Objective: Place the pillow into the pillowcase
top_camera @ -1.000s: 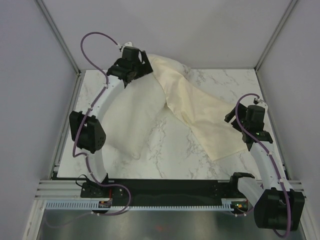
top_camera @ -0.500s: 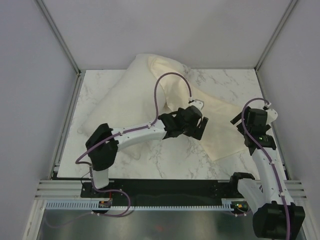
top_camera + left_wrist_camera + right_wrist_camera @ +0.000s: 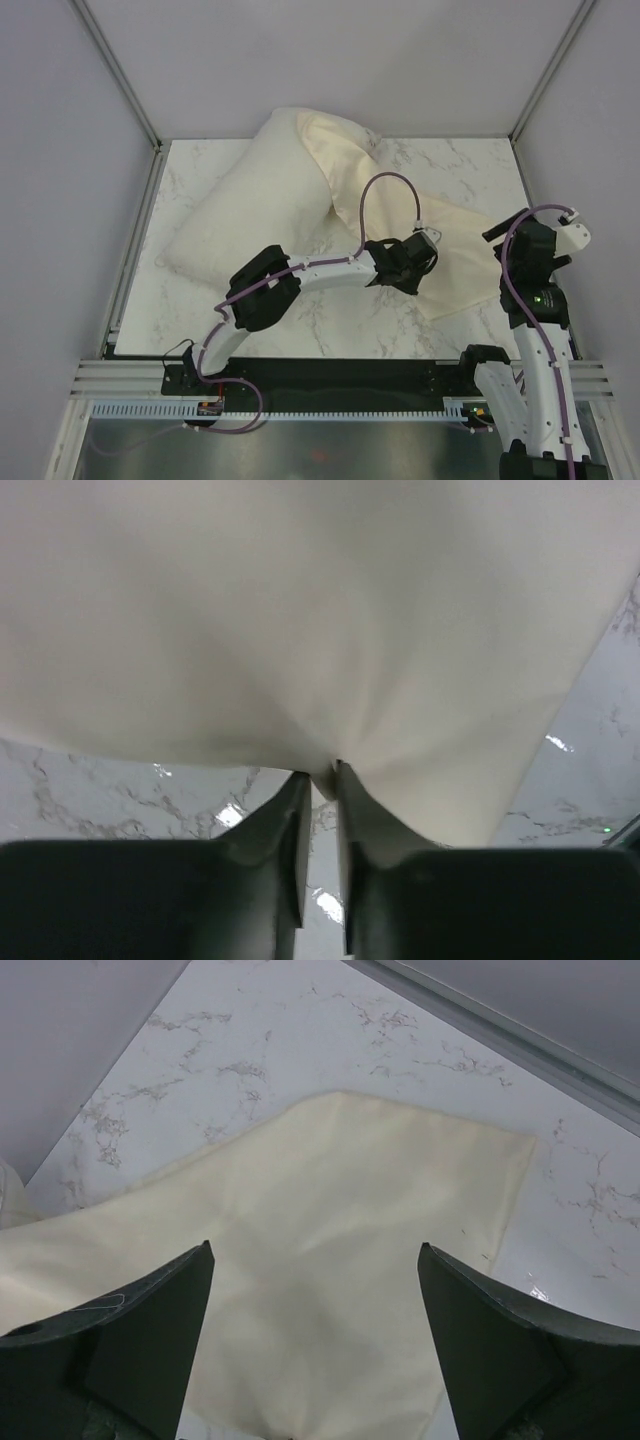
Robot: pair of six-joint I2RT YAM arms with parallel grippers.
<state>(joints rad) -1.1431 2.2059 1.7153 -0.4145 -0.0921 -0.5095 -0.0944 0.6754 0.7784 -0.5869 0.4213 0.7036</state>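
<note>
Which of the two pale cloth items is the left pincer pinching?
The pillowcase, the thin flat cream sheet: the left pincer is shut on its edge. The plump whiter pillow is not gripped.

The top camera looks down from above and behind the arm bases, far enough to take in the whole table [image 3: 330, 325] and both arms. The left wrist camera sits very near the pillowcase [image 3: 320, 610], facing along the left gripper [image 3: 317, 773]; cloth fills most of its frame. The right wrist camera hangs higher, looking down past the right gripper [image 3: 315, 1250] at the pillowcase's end and the table's edge. All three views share the pillowcase.
</note>
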